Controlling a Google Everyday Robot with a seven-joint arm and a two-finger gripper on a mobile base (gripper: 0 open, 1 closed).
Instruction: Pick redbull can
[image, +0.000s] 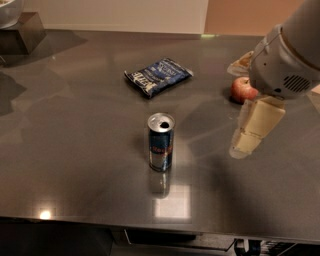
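Rightmost, the gripper hangs above the table, its pale cream end pointing down and to the left beneath the rounded grey arm housing. It is fully open, and nothing shows in its grasp. Just behind it lies a red apple, its right side hidden by the housing. A pale flat shape farther back is mostly covered by the arm and is the gripper's other finger. Well apart to the left of the gripper, near the middle of the table, stands the redbull can. It is upright, its long axis vertical, its silver top facing up with a dark opening. Its body is slim, blue and silver, with a red logo on the near side. Behind the can lies a flat dark-blue snack bag, its print illegible. At the far left corner, a dark block and a white bowl are cut off by the frame edge.
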